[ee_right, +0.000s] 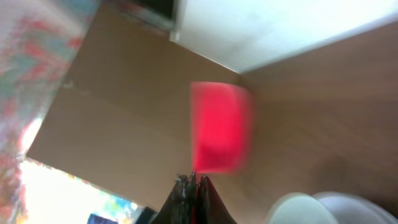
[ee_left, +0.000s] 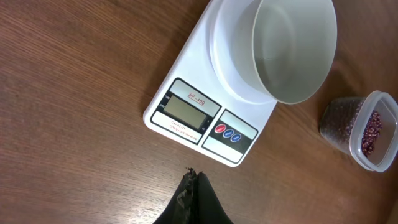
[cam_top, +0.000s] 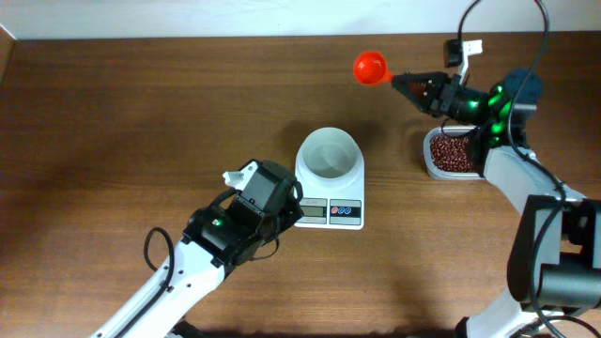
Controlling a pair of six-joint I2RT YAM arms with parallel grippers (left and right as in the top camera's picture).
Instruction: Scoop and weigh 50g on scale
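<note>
One scoop (cam_top: 370, 68), seemingly in right gripper (cam_top: 395, 82), near far table (cam_top: 141, 113) edge.

An orange scoop (cam_top: 370, 68) is seen at about 1 o'clock over the brown wooden worktop (cam_top: 113, 122). A clear plastic tub (cam_top: 428, 160) stands at about 3 o'clock.

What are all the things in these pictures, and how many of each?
table: one, brown wood, under everything
scale: one, white, middle of the table
bowl: one, white, on the scale, looks empty
tub: one, clear, right of the scale
beans: many, reddish-brown, inside the tub
scoop: one, orange-red, far side, in the right gripper
left gripper: one, black, shut, near the scale's front
right gripper: one, black, shut on the scoop
</note>
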